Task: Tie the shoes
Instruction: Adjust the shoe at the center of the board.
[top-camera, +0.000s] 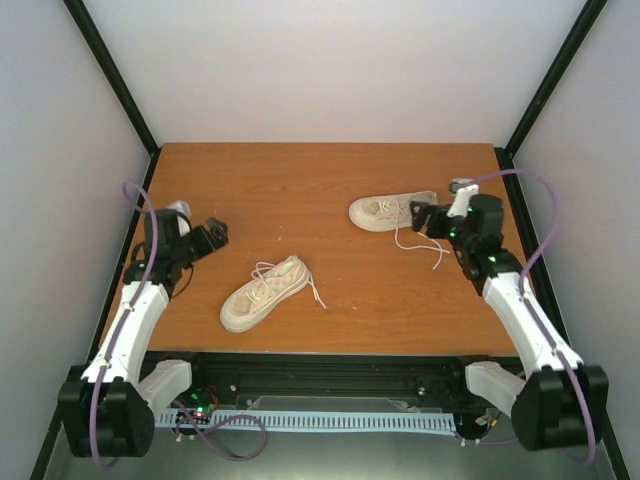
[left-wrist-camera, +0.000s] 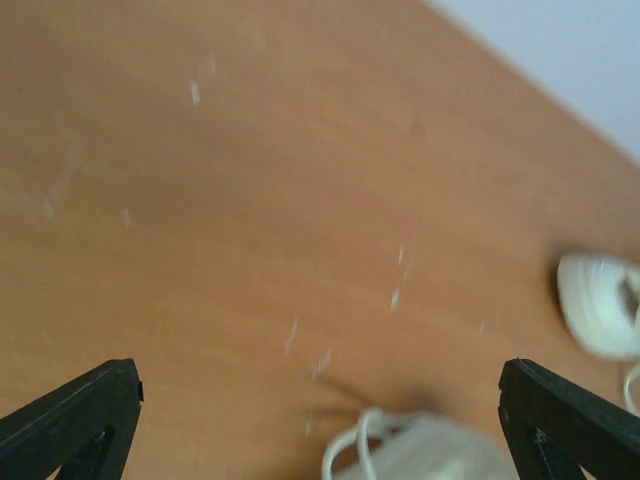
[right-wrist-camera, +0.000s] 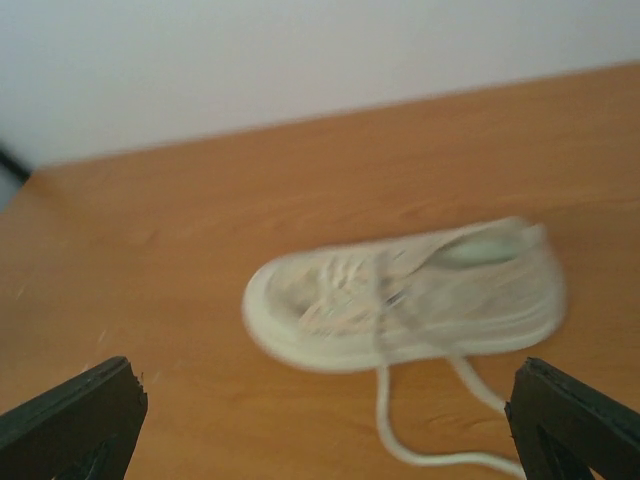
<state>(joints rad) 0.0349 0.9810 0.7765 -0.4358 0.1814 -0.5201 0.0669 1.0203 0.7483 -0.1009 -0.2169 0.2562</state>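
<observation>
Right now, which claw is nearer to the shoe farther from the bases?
Right. The right claw is at the right end of the far shoe; the left claw is well to the left, beyond the near shoe.

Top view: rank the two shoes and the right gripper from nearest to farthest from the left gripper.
1. The front shoe, centre-left, just to the right of the left gripper and a little nearer the arm bases.
2. The back shoe, farther back on the right side.
3. The right gripper, just past the back shoe's right end.
</observation>
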